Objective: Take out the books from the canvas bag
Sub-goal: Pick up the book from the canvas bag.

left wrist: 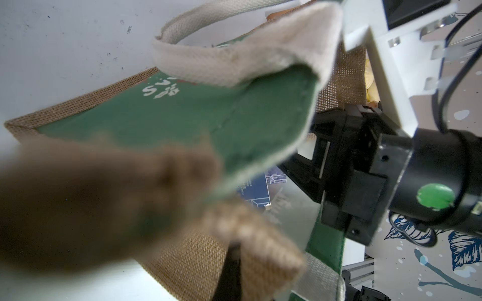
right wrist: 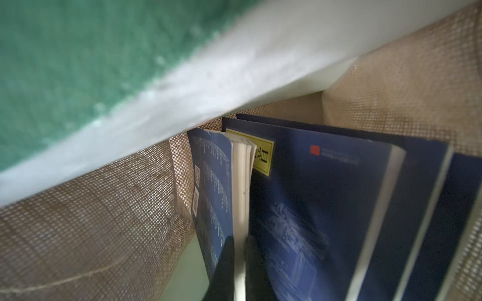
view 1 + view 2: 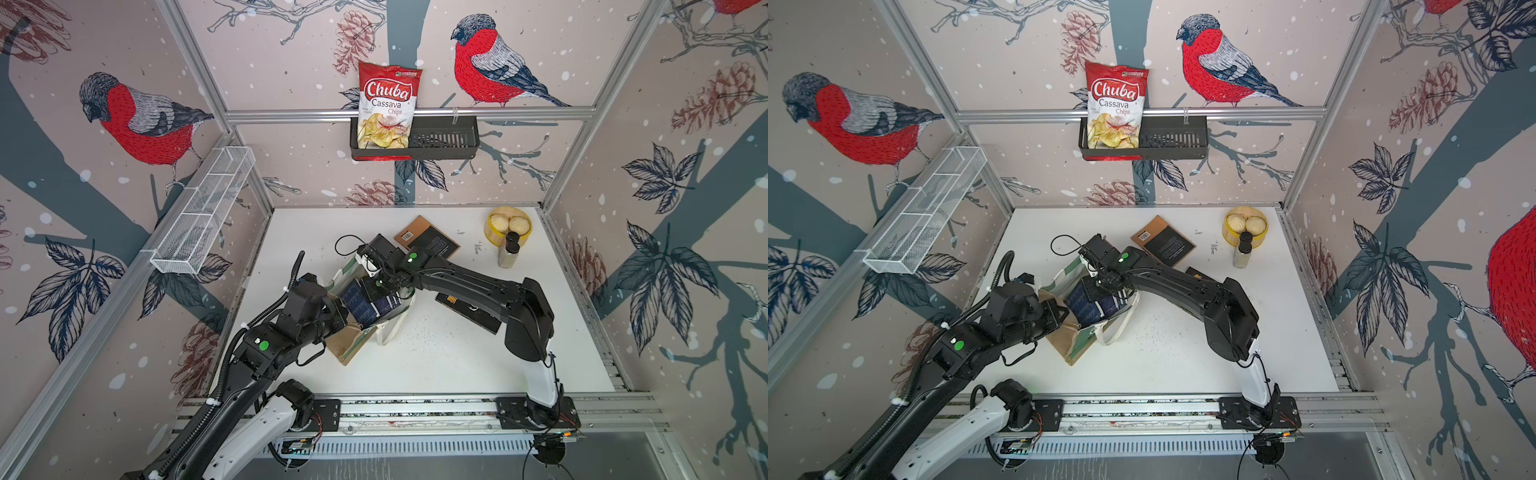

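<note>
Canvas bag [image 3: 348, 350] holding navy books [image 2: 326, 195], right pincer [image 2: 240, 250] clamping one, left pincer [image 3: 340, 312] clamping bag

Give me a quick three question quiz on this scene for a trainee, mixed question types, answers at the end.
1. True or false: the right claw is closed on a navy paperback inside the tan jute tote bag.
2. How many paperbacks lie on the white table outside the tote?
3. Where is the red chips bag? A) on the table B) in the black wall basket C) inside the tote
Key: 1 true. 2 two: the brown-and-black paperback and the black paperback with gold print. 3 B.
</note>
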`<action>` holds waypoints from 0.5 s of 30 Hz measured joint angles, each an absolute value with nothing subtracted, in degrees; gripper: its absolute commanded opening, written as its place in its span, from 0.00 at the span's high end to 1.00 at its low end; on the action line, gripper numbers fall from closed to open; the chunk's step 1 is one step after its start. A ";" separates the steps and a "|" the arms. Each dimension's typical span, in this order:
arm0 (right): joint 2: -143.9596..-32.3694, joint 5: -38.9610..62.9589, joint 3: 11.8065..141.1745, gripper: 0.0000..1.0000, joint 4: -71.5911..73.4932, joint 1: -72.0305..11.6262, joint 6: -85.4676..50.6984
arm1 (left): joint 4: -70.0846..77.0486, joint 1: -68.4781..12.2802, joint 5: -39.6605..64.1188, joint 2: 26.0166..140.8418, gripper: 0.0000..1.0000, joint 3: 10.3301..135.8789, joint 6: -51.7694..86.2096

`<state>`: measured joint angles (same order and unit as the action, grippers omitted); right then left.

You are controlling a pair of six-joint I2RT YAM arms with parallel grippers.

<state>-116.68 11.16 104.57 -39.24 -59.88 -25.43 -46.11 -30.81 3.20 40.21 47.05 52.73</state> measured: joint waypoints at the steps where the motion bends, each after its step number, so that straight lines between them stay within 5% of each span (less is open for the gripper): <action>1: -116.64 11.22 104.49 0.94 -39.11 -59.88 -25.43 | -46.11 -30.81 3.20 40.21 1.00 47.05 52.73; 6: -116.68 11.33 104.42 0.91 -38.74 -59.83 -25.39 | -46.09 -30.81 3.20 40.03 1.00 46.98 52.86; 9: -117.75 11.42 105.58 0.64 -38.72 -59.86 -25.41 | -46.09 -30.81 3.18 39.81 1.00 46.94 53.12; 15: -119.42 12.40 106.34 0.73 -39.05 -60.36 -24.95 | -46.11 -30.81 3.18 39.81 1.00 46.94 53.12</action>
<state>-119.42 12.40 106.34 -39.05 -60.36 -24.95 -46.11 -30.81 3.18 39.81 46.94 53.12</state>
